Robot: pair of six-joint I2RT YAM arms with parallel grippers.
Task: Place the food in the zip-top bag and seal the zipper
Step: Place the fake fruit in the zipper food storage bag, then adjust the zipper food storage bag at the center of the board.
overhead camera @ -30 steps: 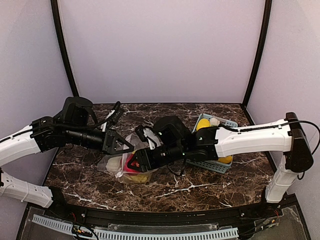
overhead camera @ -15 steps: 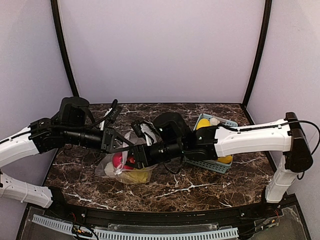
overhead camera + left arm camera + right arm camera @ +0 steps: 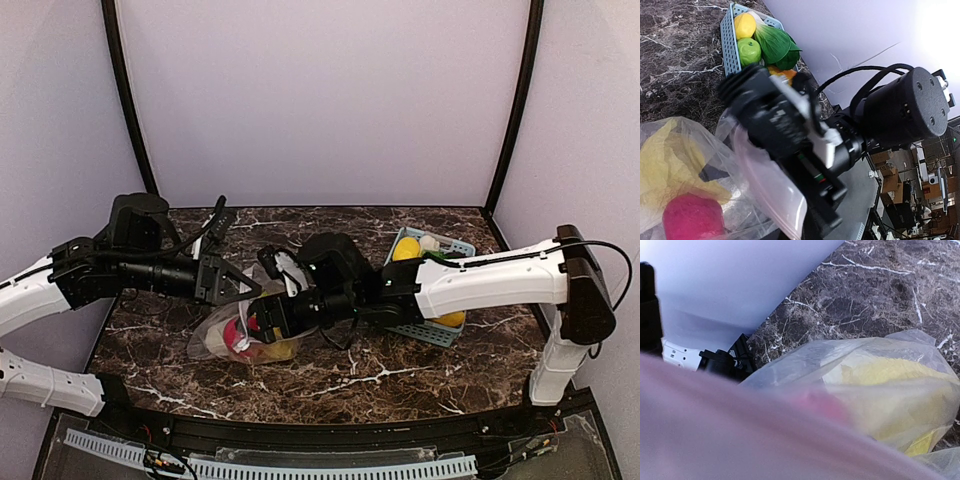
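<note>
Red fruit [image 3: 237, 334] farther left in crumpled clear bag [image 3: 206, 340] beside yellow food [image 3: 275, 350]

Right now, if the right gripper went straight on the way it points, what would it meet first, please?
Probably the zip-top bag, with the red fruit just inside: the right gripper points left at its mouth. Depth is unclear, so either could come first.

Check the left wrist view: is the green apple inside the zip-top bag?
No, the green apple sits in the light-blue basket next to the lemon.
</note>
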